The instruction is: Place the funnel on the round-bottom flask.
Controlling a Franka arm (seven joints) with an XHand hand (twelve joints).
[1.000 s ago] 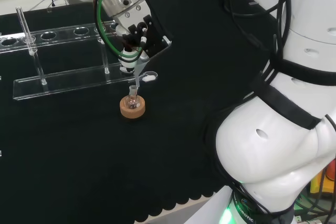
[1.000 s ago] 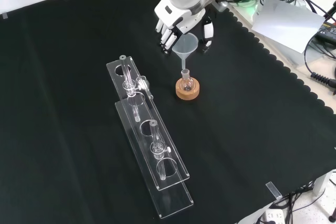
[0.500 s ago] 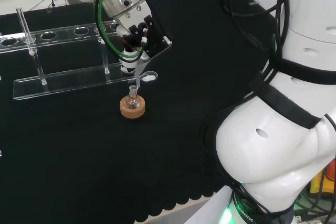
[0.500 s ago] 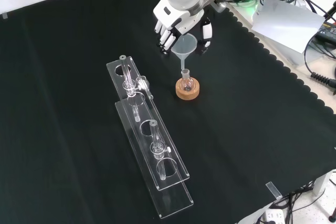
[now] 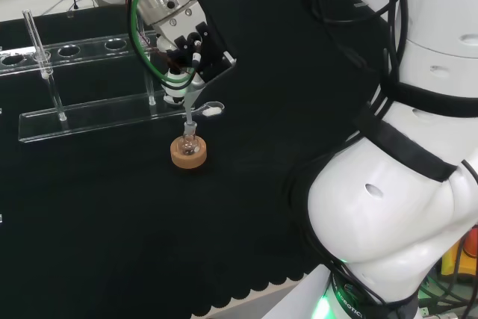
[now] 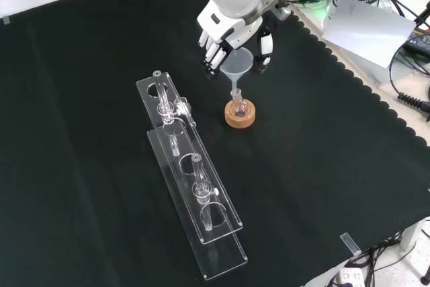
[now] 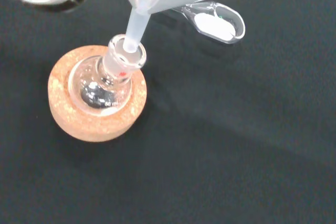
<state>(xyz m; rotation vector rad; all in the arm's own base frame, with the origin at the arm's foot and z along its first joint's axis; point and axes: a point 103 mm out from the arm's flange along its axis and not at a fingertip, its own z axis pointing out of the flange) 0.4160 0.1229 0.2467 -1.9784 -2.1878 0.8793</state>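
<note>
Head view: high behind the arm's base, facing across the bench, cork ring (image 5: 188, 152) mid-distance at centre-left. Front view: opposite side, looking down, cork ring (image 6: 240, 113) farther off, above centre. Wrist view: close above the cork ring (image 7: 97, 95). All three share the ring.

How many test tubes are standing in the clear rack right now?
0. In the front view, one support post stands at the rack's far end, another support post nearer the middle. Clear glass, so a test tube could be missed.
</note>
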